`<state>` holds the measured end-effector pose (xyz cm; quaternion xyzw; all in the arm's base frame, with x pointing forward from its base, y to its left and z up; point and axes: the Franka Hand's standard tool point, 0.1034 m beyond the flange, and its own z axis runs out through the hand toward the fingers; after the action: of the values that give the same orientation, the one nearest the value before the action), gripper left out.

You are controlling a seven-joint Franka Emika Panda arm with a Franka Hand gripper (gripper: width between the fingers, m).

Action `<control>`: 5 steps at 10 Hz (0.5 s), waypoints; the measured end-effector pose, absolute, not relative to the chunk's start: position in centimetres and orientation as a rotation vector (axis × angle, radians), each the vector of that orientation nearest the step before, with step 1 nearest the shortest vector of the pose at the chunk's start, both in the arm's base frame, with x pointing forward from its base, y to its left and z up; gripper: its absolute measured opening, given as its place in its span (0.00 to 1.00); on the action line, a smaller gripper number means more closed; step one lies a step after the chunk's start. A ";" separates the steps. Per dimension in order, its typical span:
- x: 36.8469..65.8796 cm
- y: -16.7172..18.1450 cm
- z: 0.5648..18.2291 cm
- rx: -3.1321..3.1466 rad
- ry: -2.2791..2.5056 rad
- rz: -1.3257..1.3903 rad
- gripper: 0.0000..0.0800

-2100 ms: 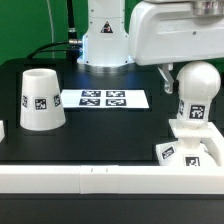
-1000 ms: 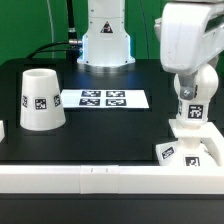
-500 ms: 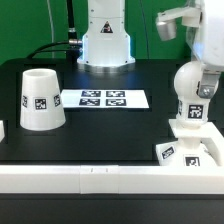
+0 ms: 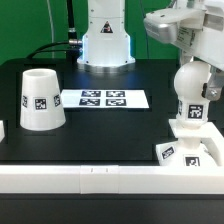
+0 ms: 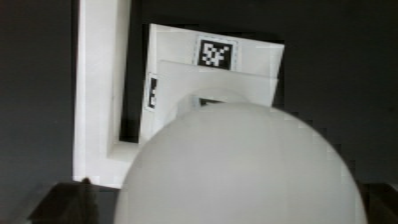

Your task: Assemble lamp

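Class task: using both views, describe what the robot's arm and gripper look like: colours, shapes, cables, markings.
The arm is glossy white, built from rounded, tubular casings. Its wrist end is a blockier white and pale grey housing. Of the gripper, the wrist view shows only two dark fingertips. A thin black cable runs behind the arm's foot. A black warning triangle marks the arm's base column; no lettering on the arm is readable.

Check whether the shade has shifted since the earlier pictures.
No. In the exterior view the shade stands the same short gap from the marker board's left edge as before.
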<state>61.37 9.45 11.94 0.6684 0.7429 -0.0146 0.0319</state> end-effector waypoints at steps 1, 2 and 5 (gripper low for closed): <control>61.4 9.4 11.9 2.059 2.287 -0.046 0.76; 61.4 9.4 11.9 2.060 2.286 -0.045 0.72; 61.4 9.3 11.9 2.117 2.233 -0.043 0.72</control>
<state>61.38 9.34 11.92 0.6875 0.7254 -0.0140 0.0322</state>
